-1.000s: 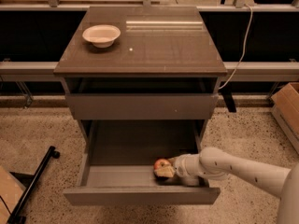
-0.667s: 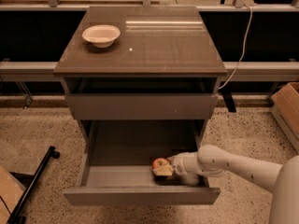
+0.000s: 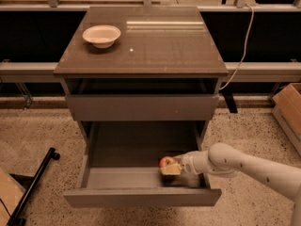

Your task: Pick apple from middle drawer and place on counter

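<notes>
The apple [image 3: 165, 161], small and red with a yellowish side, is in the right part of the pulled-out middle drawer [image 3: 141, 197]. My gripper [image 3: 170, 167] reaches into the drawer from the right on a white arm and is shut on the apple, with a yellowish fingertip [image 3: 172, 170] against its front. The apple sits slightly above the drawer floor. The counter [image 3: 155, 46] is the glossy dark top of the cabinet, above the drawer.
A white bowl [image 3: 101, 35] stands on the counter's back left. The top drawer [image 3: 141, 107] above is nearly closed and overhangs the open one. A black pole [image 3: 33, 185] lies on the floor at left, and a cardboard box [image 3: 289, 109] stands at right.
The gripper and the apple have risen slightly together in the drawer. The arm has shifted a little to the right.
</notes>
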`<state>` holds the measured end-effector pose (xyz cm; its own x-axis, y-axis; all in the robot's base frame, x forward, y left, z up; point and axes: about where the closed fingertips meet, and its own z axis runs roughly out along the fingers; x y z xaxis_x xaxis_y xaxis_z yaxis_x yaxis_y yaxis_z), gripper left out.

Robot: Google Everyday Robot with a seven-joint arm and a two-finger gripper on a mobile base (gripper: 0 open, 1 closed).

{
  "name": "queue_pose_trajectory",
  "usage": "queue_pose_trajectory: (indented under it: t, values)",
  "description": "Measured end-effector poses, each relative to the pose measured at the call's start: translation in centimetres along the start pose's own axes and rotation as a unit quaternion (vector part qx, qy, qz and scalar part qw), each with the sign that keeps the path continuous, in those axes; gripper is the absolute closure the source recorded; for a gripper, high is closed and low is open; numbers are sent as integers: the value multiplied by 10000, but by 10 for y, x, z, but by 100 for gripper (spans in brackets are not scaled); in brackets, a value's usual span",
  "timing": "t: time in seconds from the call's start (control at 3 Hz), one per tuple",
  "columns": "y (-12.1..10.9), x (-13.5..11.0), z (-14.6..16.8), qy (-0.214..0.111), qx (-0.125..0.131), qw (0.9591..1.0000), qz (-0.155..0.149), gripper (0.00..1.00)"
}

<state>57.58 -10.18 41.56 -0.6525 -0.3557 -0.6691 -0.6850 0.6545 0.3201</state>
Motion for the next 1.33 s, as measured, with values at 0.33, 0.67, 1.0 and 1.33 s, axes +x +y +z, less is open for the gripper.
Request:
queue_pose_trajectory:
  t: [0.33, 0.67, 1.0, 1.33]
  values:
    - [0, -22, -83, 28, 95, 9999, -83, 100]
    - [-2, -73, -188, 222, 385, 9979, -480, 100]
    - [-9, -161, -293, 431, 946, 9868, -1242, 100]
    - [-7, -232, -345, 800, 1187, 9684, -2040, 100]
